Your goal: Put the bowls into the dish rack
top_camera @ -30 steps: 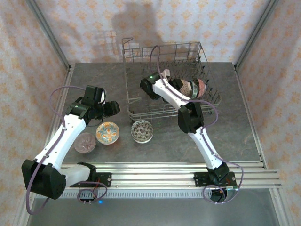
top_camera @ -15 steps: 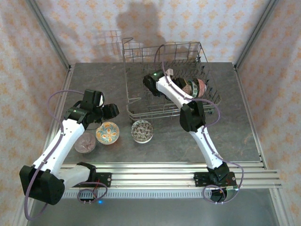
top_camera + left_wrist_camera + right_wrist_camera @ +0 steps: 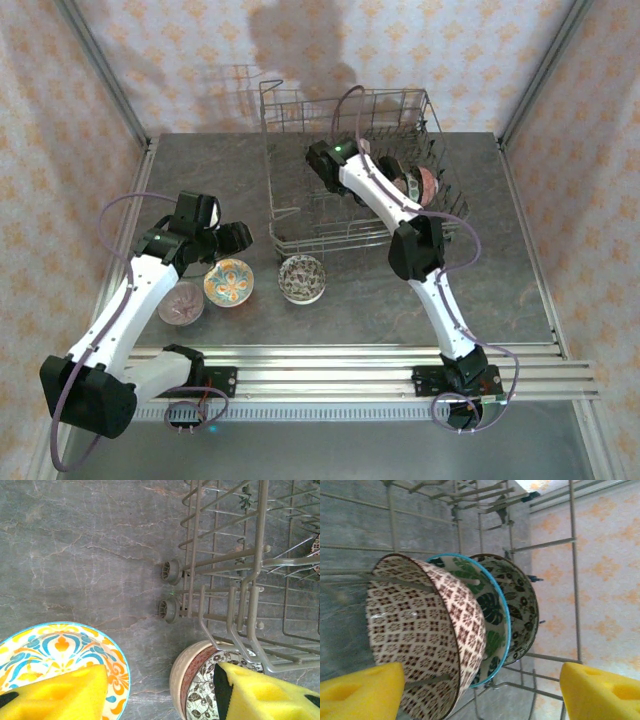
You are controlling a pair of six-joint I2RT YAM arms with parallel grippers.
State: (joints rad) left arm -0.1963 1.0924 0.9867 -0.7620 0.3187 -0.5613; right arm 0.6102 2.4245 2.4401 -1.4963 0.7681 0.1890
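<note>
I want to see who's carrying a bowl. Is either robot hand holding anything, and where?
Nothing is held. The right gripper is open by the brown-patterned bowl standing in the dish rack; the left gripper hangs open over the table.

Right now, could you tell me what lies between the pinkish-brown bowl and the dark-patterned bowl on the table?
A round ceramic bowl, patterned orange and blue inside, as the top view shows.
</note>
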